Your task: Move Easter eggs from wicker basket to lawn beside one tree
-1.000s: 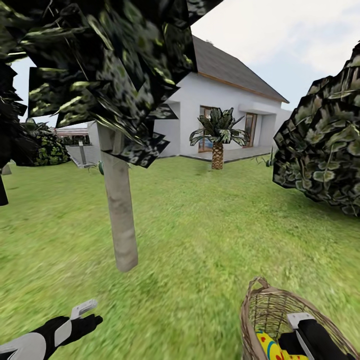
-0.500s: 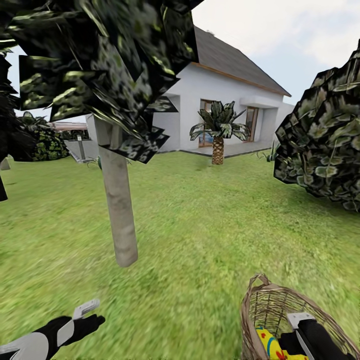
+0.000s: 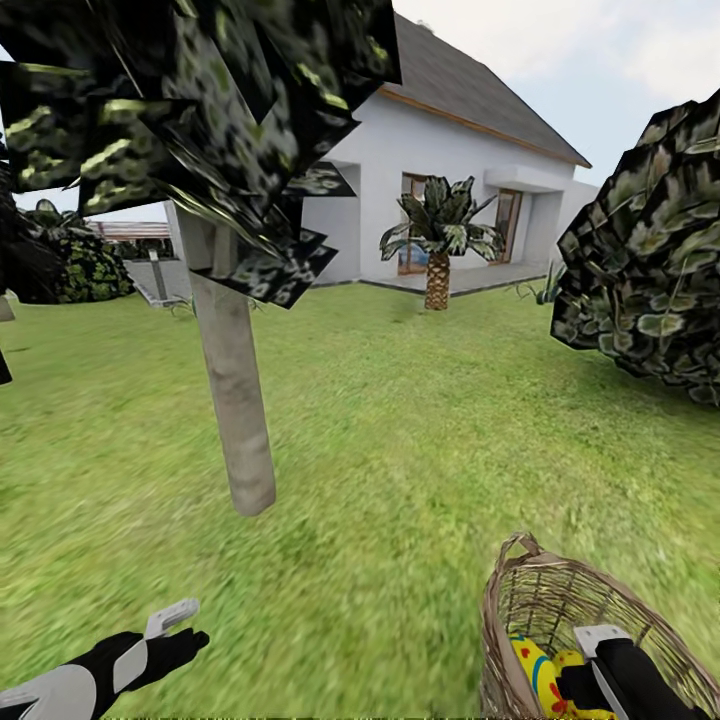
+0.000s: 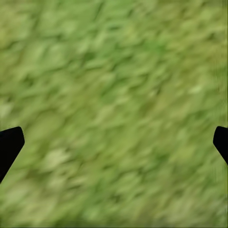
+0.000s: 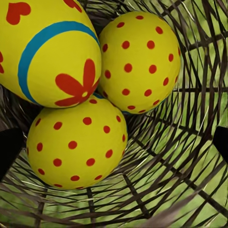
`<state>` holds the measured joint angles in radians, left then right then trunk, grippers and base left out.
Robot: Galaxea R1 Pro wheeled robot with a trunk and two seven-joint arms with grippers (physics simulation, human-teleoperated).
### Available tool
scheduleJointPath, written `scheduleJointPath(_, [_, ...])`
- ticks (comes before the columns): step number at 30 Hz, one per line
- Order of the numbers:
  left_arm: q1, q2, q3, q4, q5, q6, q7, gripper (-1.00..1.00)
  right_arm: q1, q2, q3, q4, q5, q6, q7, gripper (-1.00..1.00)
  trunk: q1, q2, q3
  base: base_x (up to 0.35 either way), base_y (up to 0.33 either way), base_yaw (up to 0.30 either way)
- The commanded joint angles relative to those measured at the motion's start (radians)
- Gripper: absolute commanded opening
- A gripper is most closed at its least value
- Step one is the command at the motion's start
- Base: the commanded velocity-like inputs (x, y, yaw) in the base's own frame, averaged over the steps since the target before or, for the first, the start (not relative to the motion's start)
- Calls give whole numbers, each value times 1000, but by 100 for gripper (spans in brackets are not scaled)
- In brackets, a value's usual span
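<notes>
left arm (image 3: 60, 682) white forearm shell, black wrist section, light grey finger bracket, right arm (image 3: 625, 675) black housing with white-grey plate, black fingers (image 4: 9, 145) with rounded tips

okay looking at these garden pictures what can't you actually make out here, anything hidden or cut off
- Head view: the right gripper reaches into the wicker basket and covers most of the Easter eggs.
- Head view: the picture's lower edge cuts off the basket's base and near rim.
- Right wrist view: the flower-patterned egg runs off the frame.
- Head view: the tree has its crown cut off by the upper edge.
- Left wrist view: the lawn is blurred.
</notes>
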<state>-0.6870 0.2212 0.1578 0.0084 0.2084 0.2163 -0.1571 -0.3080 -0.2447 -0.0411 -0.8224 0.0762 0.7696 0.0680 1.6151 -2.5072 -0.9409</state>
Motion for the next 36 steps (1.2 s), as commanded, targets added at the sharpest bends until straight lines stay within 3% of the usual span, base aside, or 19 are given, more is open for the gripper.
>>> scheduleJointPath(1, [-1,0,7,1,3,5,-2,100,0,0,-2,-1,8,4,7,100,0,-1,-5,0,0,0])
scheduleJointPath(29, [-1,0,8,2,4,4,-1,100,0,4,0,-33,2,6,9,100,13,-7,-113,0,0,0])
scheduleJointPath(36, [-1,0,8,2,4,3,-1,100,0,20,0,-35,6,7,8,100,16,-9,-140,0,0,0])
